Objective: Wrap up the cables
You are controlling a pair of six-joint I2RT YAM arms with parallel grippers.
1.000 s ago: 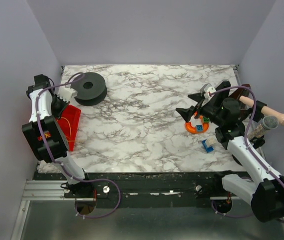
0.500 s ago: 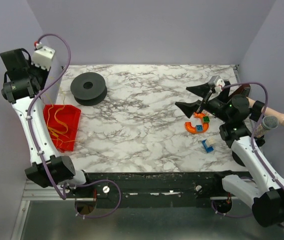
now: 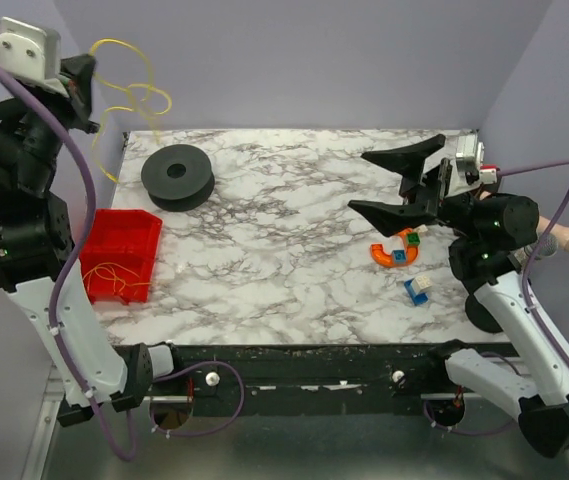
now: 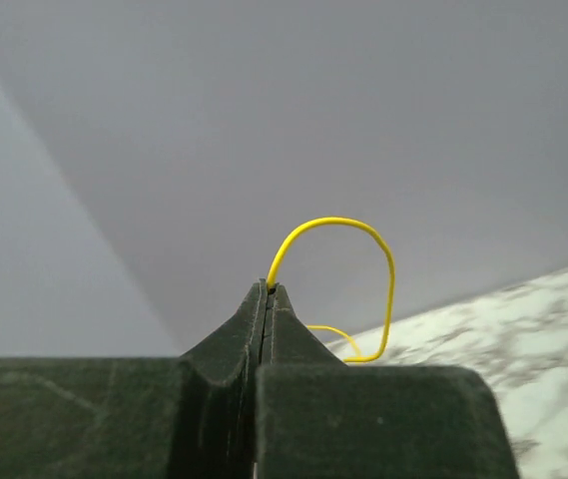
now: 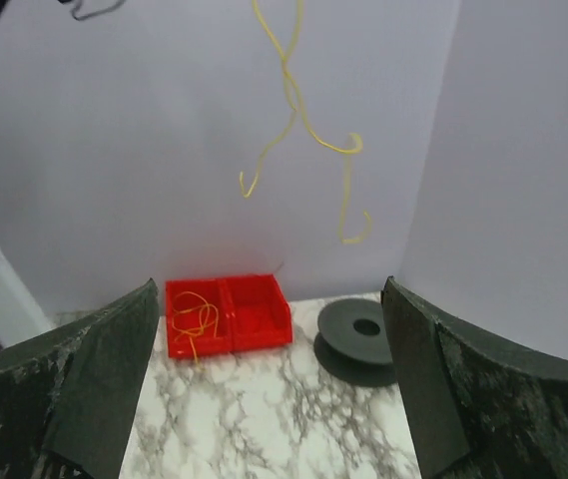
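Left gripper (image 4: 268, 291): jaws pinched shut on cable (image 4: 335, 221), held high above the worktop's (image 3: 294, 250) far-left corner. Cable hangs in loose loops, long axis roughly vertical, free ends down. More cable lies in bin (image 3: 149, 235). Right gripper (image 3: 358, 181): jaws wide, empty. Handling: pinch firmly, feed slack toward spool (image 3: 177, 175), avoid snags.
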